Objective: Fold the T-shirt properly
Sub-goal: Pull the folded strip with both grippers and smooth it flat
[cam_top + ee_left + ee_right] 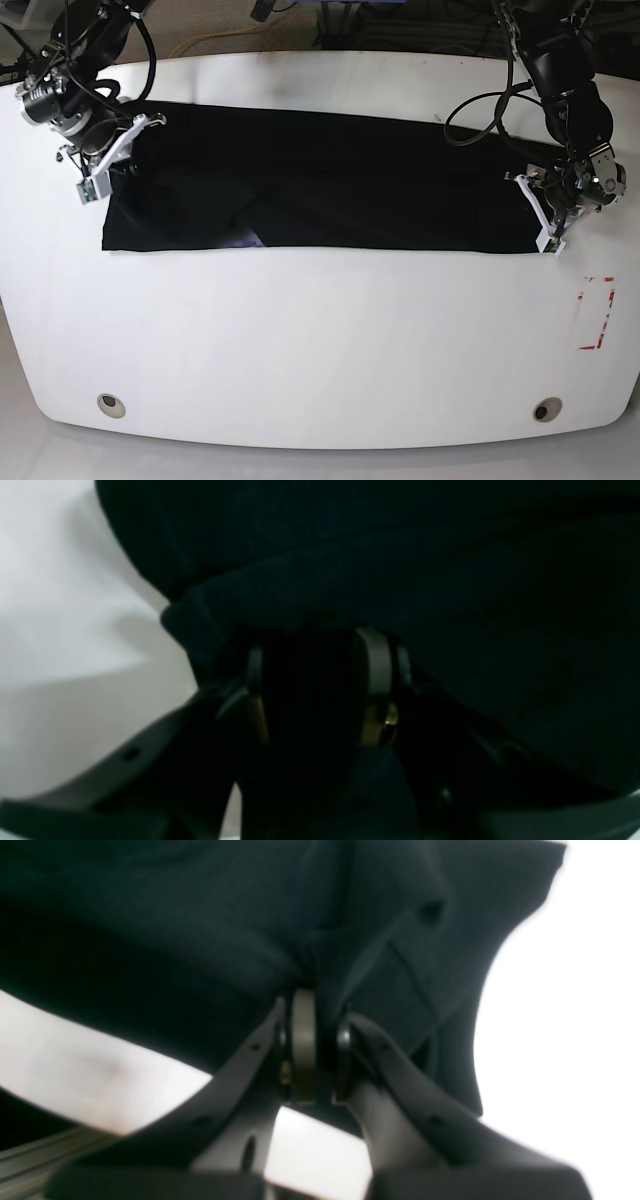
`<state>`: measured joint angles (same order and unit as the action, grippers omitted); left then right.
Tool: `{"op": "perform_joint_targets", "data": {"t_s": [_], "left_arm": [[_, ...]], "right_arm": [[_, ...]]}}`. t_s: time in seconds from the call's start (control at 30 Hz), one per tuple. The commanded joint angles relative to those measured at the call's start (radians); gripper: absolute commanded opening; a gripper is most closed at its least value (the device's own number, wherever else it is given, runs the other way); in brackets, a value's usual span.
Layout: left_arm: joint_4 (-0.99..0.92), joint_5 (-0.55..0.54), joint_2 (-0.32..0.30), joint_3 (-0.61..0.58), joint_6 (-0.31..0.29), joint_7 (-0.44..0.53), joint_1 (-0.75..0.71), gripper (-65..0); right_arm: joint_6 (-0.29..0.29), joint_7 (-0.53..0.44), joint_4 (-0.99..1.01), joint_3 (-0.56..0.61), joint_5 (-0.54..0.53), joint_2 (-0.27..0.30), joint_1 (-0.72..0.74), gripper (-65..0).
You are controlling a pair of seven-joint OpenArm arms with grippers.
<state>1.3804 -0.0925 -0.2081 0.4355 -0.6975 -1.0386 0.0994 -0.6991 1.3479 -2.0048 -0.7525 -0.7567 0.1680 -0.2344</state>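
The white, round-cornered counter (320, 340) carries the large black cloth T-shirt (330, 195), which lies as a long folded band across the far half, running from near the left edge to near the right edge, its front edge straight and a sliver of purple-blue print (248, 238) peeking out low on the left. The right gripper (108, 160) sits at the band's left end, its jaws nearly closed and pinching a bunched fold of black cloth. The left gripper (548, 210) sits at the band's right end, jaws narrow with dark fabric clamped between them. A red dashed rectangle (596, 313) marks the counter near its right edge.
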Motion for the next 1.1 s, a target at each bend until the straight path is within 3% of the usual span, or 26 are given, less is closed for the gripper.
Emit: {"op": "perform_joint_targets", "data": {"t_s": [0.0, 0.23, 0.4, 0.47, 0.63, 0.77, 0.9, 1.07], "left_arm": [[0.007, 0.021, -0.012, 0.001, -0.001, -0.026, 0.006, -44.6], [0.007, 0.021, -0.014, 0.001, -0.001, -0.026, 0.006, -44.6], [0.007, 0.021, -0.014, 0.001, -0.001, -0.026, 0.006, -44.6], [0.007, 0.021, -0.014, 0.001, -0.001, -0.026, 0.006, -44.6], [0.015, 0.015, -0.014, 0.001, -0.001, -0.029, 0.007, -44.6], [0.046, 0.013, -0.009, 0.003, -0.001, -0.032, 0.009, -44.6], [0.115, 0.004, -0.004, 0.003, -0.001, -0.032, 0.007, -44.6], [0.167, -0.117, -0.012, 0.004, -0.001, -0.032, 0.006, -44.6]], "right_arm": [[0.001, -0.009, -0.02, -0.009, -0.054, 0.015, -0.038, -65.0], [0.001, -0.009, 0.008, -0.006, -0.088, -0.005, -0.121, -64.7], [0.001, -0.011, 0.06, -0.011, -0.017, -0.031, -0.116, -44.5], [0.001, -0.014, 0.083, -0.012, 0.036, -0.034, -0.115, -33.3], [0.001, -0.081, 0.072, -0.017, 0.087, -0.025, -0.121, -18.5], [0.001, -0.063, 0.034, -0.078, 0.059, -0.012, -0.122, -16.2], [0.001, -0.038, 0.034, -0.106, -0.04, -0.006, -0.113, -16.2], [0.001, -0.037, 0.046, -0.06, -0.119, -0.012, -0.066, -17.1]]}}
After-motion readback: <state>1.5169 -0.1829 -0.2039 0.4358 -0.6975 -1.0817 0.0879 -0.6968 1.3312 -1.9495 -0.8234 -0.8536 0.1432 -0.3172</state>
